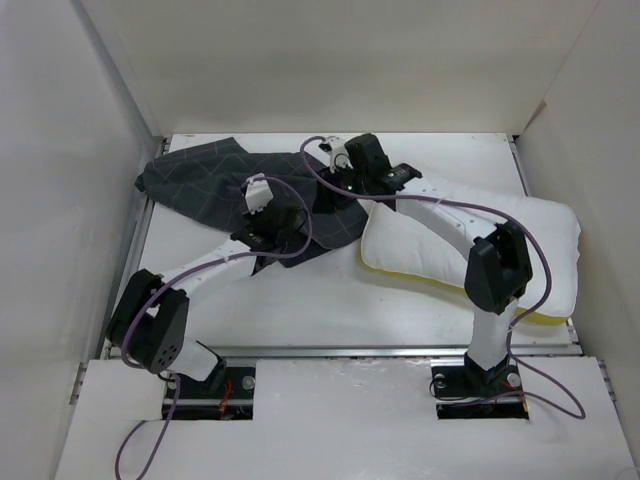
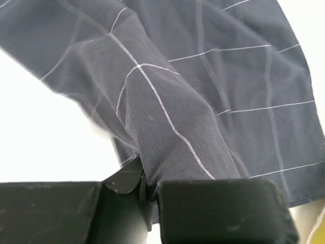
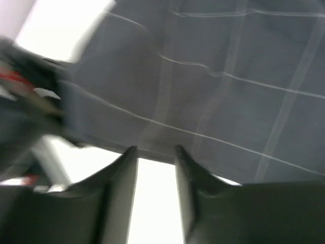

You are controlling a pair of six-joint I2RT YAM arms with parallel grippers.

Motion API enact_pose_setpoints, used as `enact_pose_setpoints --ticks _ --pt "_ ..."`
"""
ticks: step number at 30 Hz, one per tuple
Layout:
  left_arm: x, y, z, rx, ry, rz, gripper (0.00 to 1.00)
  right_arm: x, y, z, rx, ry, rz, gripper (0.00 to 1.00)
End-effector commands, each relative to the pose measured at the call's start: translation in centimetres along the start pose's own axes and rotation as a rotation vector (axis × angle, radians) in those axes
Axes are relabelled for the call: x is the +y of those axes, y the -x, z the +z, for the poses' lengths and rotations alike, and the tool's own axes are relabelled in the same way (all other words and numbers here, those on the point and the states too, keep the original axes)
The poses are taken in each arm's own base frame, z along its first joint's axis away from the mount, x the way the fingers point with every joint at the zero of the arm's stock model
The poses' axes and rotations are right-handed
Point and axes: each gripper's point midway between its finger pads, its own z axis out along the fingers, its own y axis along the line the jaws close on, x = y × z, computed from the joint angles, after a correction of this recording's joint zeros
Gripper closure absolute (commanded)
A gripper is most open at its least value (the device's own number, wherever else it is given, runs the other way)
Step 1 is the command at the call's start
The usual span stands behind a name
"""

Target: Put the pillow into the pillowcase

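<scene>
The left gripper (image 2: 147, 189) is clamped on a raised fold of the pillowcase (image 1: 210, 180), which lies crumpled toward 11 o'clock on the table (image 1: 320, 300). The right gripper (image 3: 155, 152) stands parted at the cloth's edge — bare table shows between its fingers. The pillow (image 1: 530, 235) lies at 3 o'clock — its left end just beside the pillowcase.

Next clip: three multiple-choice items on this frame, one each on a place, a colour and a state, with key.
1. Seen from above, the pillow lies where from the pillowcase? A to its right B to its left C wholly inside it
2. The pillow's edge seam is: A red B yellow C blue
3. The left fingers are: A wide open B out of view C shut on the pillowcase
Key: 1A, it lies bare at the right; 2B, yellow rims its near edge; 3C, a fold is pinched between them.
</scene>
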Motion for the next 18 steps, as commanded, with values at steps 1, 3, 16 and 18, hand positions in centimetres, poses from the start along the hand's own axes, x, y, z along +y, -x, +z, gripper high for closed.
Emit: enact_pose_setpoints --ticks 1,3,16,18 --pt "1.7 1.4 -1.6 0.003 0.073 -0.032 1.0 -1.7 -0.9 -0.6 -0.043 -0.161 -0.15 0.52" --pt "1.7 1.7 -2.0 0.017 0.088 -0.049 1.0 -1.8 -0.9 -2.1 -0.092 -0.197 -0.217 0.36" --pt "2.2 3.5 -4.3 0.031 0.076 -0.058 1.0 -2.4 -6.1 4.5 -0.205 -0.354 -0.428 0.0" --pt "2.6 3.3 -4.5 0.034 0.08 -0.054 1.0 -3.6 -4.9 4.9 -0.262 -0.432 -0.41 0.06"
